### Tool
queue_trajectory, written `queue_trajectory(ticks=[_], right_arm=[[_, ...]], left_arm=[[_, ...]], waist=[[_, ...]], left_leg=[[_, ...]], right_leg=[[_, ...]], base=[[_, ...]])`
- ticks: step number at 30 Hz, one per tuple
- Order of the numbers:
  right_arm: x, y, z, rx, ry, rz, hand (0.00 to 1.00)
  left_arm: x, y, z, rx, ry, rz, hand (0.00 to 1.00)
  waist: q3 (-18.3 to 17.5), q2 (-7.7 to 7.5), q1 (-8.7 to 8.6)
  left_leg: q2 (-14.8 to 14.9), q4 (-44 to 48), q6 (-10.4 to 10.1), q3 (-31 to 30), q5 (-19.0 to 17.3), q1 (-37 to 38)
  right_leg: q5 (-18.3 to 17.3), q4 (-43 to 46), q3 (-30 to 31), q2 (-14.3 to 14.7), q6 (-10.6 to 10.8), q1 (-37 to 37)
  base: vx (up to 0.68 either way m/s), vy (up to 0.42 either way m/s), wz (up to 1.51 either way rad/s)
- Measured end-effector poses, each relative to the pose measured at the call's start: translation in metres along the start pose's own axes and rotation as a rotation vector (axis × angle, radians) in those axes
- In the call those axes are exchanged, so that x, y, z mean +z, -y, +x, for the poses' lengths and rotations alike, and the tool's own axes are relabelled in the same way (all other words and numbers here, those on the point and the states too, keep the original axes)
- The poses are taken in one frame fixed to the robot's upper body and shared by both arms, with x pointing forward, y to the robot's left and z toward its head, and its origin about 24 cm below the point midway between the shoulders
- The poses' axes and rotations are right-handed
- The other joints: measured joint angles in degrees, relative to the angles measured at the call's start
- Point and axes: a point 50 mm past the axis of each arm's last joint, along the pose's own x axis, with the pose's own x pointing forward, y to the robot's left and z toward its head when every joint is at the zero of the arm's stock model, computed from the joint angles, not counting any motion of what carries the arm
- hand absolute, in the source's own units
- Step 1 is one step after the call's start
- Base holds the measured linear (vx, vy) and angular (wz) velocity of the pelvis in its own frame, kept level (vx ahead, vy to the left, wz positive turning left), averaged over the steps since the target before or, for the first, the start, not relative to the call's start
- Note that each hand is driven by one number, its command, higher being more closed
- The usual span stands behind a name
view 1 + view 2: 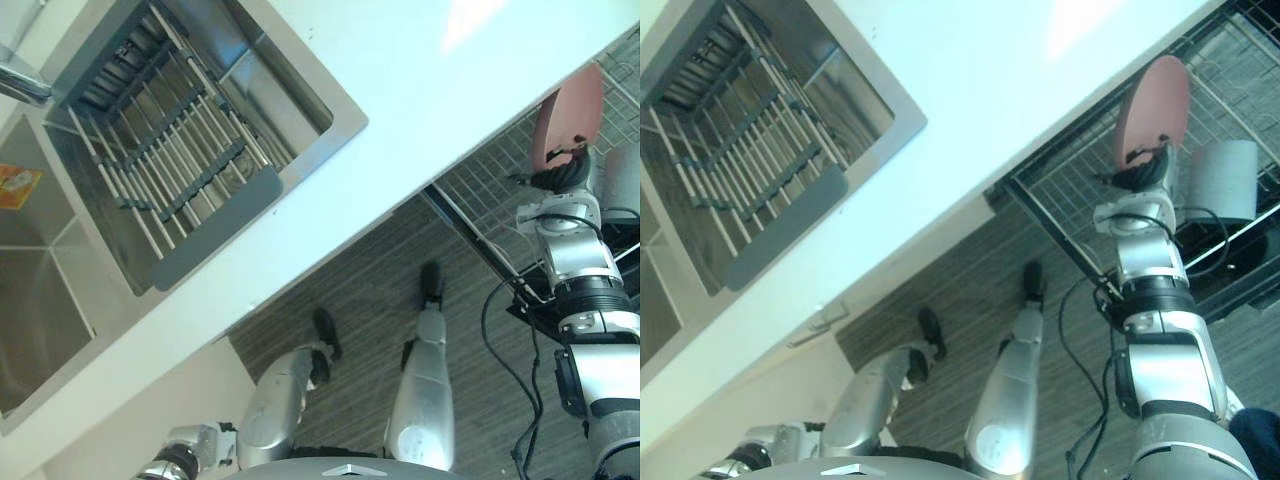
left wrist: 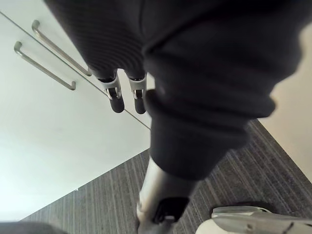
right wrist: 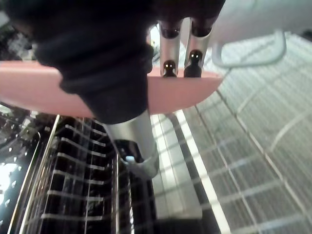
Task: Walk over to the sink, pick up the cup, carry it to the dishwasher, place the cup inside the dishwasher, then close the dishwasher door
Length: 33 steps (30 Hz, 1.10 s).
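**Head views.**
- Sink [image 1: 345, 125]: steel, set far left in the white counter [image 1: 450, 90], with a slatted drying rack [image 1: 170, 150] lying inside it.
- Dishwasher rack [image 1: 1070, 185]: wire grid, out on the right below the counter's edge.
- Pink plate [image 1: 1152, 108]: stands on edge in that rack.
- Cup [image 1: 1225, 180]: grey, in the dishwasher rack, just right of the plate.
- Right hand [image 1: 1143, 168]: reaches out over the rack, at the foot of the plate and just beside the cup (whether it touches the cup cannot be told).

**Left wrist view.**
- Left hand [image 2: 117, 95]: hangs low on the near left, in front of white cabinet doors [image 2: 58, 146] that carry two bar handles [image 2: 46, 68].
- Its fingers are straight and slack, with nothing in them.
- Floor [image 2: 97, 204]: grey, striped, below the doors.

**Right wrist view.**
- Fingers [image 3: 170, 48] of the right hand: straight and side by side, with the dark tips at the edge of the pink plate.
- Thumb [image 3: 131, 141]: stands apart from the fingers, and the plate's rim lies between them.
- The cup appears pale here, with a loop handle, close beside the fingers and over the wire grid.
- Second rack [image 3: 73, 165]: dark, with upright tines, on the other side of the plate.
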Motion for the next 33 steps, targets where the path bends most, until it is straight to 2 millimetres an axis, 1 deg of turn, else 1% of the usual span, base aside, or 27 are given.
queue_trajectory(ticks=[1,2,4,6,8,9,10,12,14,16,17,18,19,21,23,25,26,28,30,31,32,33], right_arm=[[-0.003,-0.005,-0.003,0.084,-0.005,0.029,0.0],[-0.005,-0.007,-0.003,0.108,-0.012,0.033,0.0],[-0.025,-0.018,-0.013,0.19,-0.056,0.071,0.0],[-0.032,-0.024,-0.018,0.224,-0.077,0.117,0.0],[-0.028,-0.03,-0.023,0.253,-0.045,0.156,0.0],[-0.023,-0.035,-0.027,0.285,-0.019,0.168,0.0],[-0.022,-0.037,-0.029,0.307,-0.006,0.165,0.0],[-0.026,-0.034,-0.032,0.32,-0.006,0.159,0.0],[-0.029,-0.031,-0.035,0.315,-0.006,0.167,0.0],[-0.034,-0.029,-0.037,0.307,-0.018,0.17,0.0],[-0.041,-0.028,-0.039,0.303,-0.043,0.141,0.0],[-0.05,-0.028,-0.041,0.311,-0.087,0.092,0.0],[-0.056,-0.028,-0.042,0.315,-0.115,0.06,0.0],[-0.076,-0.026,-0.044,0.323,-0.227,-0.041,0.0],[-0.082,-0.023,-0.044,0.327,-0.274,-0.081,0.0],[-0.091,-0.012,-0.043,0.319,-0.335,-0.154,0.0],[-0.092,-0.009,-0.042,0.315,-0.345,-0.173,0.0],[-0.095,0.002,-0.041,0.29,-0.375,-0.196,0.0],[-0.095,0.009,-0.042,0.257,-0.37,-0.15,0.0],[-0.089,0.012,-0.043,0.234,-0.338,-0.084,0.0],[-0.085,0.014,-0.044,0.216,-0.307,-0.047,0.0],[-0.072,0.019,-0.047,0.171,-0.229,0.054,0.0]], left_arm=[[0.002,0.0,0.0,0.013,0.02,0.031,0.0],[0.002,0.0,0.0,0.016,0.026,0.036,0.0],[0.005,0.0,0.0,0.044,0.06,0.079,0.0],[0.005,0.0,0.0,0.049,0.07,0.064,0.0],[0.003,-0.001,0.001,0.047,0.066,0.046,0.0],[-0.001,-0.004,0.001,0.035,0.062,0.015,0.0],[-0.005,-0.006,0.001,0.03,0.056,0.001,0.0],[-0.012,-0.009,0.002,0.024,0.042,-0.016,0.0],[-0.021,-0.011,0.003,0.034,0.026,-0.006,0.0],[-0.027,-0.016,0.003,0.043,0.015,-0.035,0.0],[-0.03,-0.018,0.003,0.049,0.01,-0.034,0.0],[-0.032,-0.019,0.003,0.053,0.004,-0.032,0.0],[-0.034,-0.019,0.003,0.053,0.001,-0.033,0.0],[-0.037,-0.02,0.003,0.053,-0.004,-0.035,0.0],[-0.039,-0.02,0.002,0.054,-0.007,-0.037,0.0],[-0.041,-0.025,0.002,0.063,-0.007,-0.04,0.0],[-0.043,-0.027,0.001,0.069,-0.01,-0.041,0.0],[-0.049,-0.035,0.001,0.077,-0.036,-0.076,0.0],[-0.056,-0.038,0.0,0.082,-0.058,-0.078,0.0],[-0.064,-0.039,0.0,0.086,-0.077,-0.083,0.0],[-0.068,-0.04,0.0,0.087,-0.089,-0.087,0.0],[-0.074,-0.041,-0.001,0.09,-0.107,-0.099,0.0]], waist=[[-0.04,0.05,-0.12],[-0.04,0.05,-0.12],[-0.03,0.04,-0.42],[-0.02,0.02,-0.54],[0.0,0.0,-0.8],[0.04,-0.06,-1.37],[0.08,-0.12,-1.52],[0.2,-0.28,-1.62],[0.63,-0.9,-2.39],[1.26,-1.8,-3.5],[1.55,-2.51,-3.88],[1.41,-3.23,-3.86],[1.41,-3.57,-3.95],[1.4,-4.54,-4.31],[1.29,-5.16,-4.67],[0.55,-6.38,-4.64],[0.32,-6.74,-4.69],[-0.8,-8.02,-4.92],[-2.33,-8.64,-4.86],[-4.12,-9.13,-4.82],[-5.03,-9.29,-4.92],[-6.54,-9.82,-5.11]], left_leg=[[-0.18,-0.27,0.1,-0.83,0.35,0.11],[-0.22,-0.32,0.07,-1.16,0.45,0.21],[-0.72,-2.45,-0.03,-3.55,1.86,2.71],[-1.1,-4.21,0.0,-4.77,2.81,4.59],[-1.5,-6.1,-0.03,-5.45,3.76,5.82],[-1.74,-7.15,-0.03,-5.94,4.56,6.66],[-1.72,-8.19,-0.08,-6.15,5.05,7.73],[-1.63,-8.49,-0.1,-6.25,5.08,9.35],[-1.54,-8.94,-0.14,-6.29,5.02,11.34],[-1.16,-8.74,-0.34,-6.37,4.64,12.76],[-0.81,-8.67,-0.5,-6.3,4.35,13.52],[-0.47,-8.62,-0.7,-6.18,4.18,13.91],[-0.27,-8.51,-0.8,-6.16,4.1,14.09],[0.85,-7.9,-1.28,-6.1,3.55,14.91],[1.38,-7.98,-1.56,-6.1,3.34,15.88],[2.06,-7.99,-1.92,-5.92,3.1,16.54],[2.21,-7.99,-1.95,-5.86,3.08,16.6],[2.6,-8.04,-2.14,-5.79,2.97,17.39],[2.83,-8.37,-2.29,-5.75,2.84,18.58],[2.99,-9.0,-2.34,-5.41,2.82,18.94],[3.08,-9.11,-2.4,-5.29,2.78,18.96],[3.37,-9.46,-2.55,-4.74,2.67,19.06]], right_leg=[[-0.01,0.0,-0.63,-0.14,0.01,0.4],[-0.02,0.0,-0.82,-0.18,0.02,0.62],[-0.69,0.07,-2.87,-0.72,-0.04,3.62],[-1.49,0.64,-4.0,-1.18,0.05,5.22],[-2.22,1.25,-4.83,-1.63,-0.03,5.85],[-2.34,1.34,-5.22,-1.83,0.1,6.39],[-2.43,1.38,-5.31,-1.93,0.19,7.1],[-2.7,1.66,-5.46,-1.92,0.54,8.55],[-3.37,2.17,-5.56,-1.92,0.82,10.2],[-4.84,3.44,-6.3,-1.9,0.55,11.43],[-5.39,3.79,-6.39,-1.65,0.59,12.05],[-5.42,3.89,-6.23,-1.28,0.5,12.26],[-5.44,3.97,-6.25,-1.1,0.53,12.42],[-5.62,4.37,-6.46,-0.14,0.38,13.37],[-6.12,4.74,-6.52,0.35,0.15,14.11],[-6.71,5.53,-6.49,0.96,-0.08,14.22],[-6.76,5.55,-6.49,1.05,-0.12,14.26],[-6.97,5.49,-6.54,1.42,-0.27,15.13],[-7.41,5.45,-6.53,1.75,-0.3,16.18],[-7.64,5.27,-6.46,1.97,-0.32,16.21],[-7.66,5.12,-6.44,2.08,-0.34,16.2],[-7.65,4.74,-6.26,2.47,-0.36,16.22]], base=[[0.0,-0.003,0.23],[0.01,-0.015,0.27],[0.0,-0.022,0.36],[-0.02,-0.012,0.31],[-0.03,-0.015,0.22],[-0.01,-0.033,0.17],[0.0,-0.038,0.12],[0.01,-0.041,0.0],[0.01,-0.017,-0.02],[0.0,0.0,0.0],[0.02,-0.031,-0.05],[0.02,-0.031,-0.09],[0.03,-0.043,-0.07],[0.06,-0.067,-0.05],[0.04,-0.046,-0.08],[0.03,-0.048,-0.09],[0.01,-0.041,-0.06],[0.0,-0.017,-0.02],[0.0,-0.011,-0.04],[0.01,-0.023,-0.08],[0.02,-0.021,-0.11],[0.03,-0.026,-0.15]])
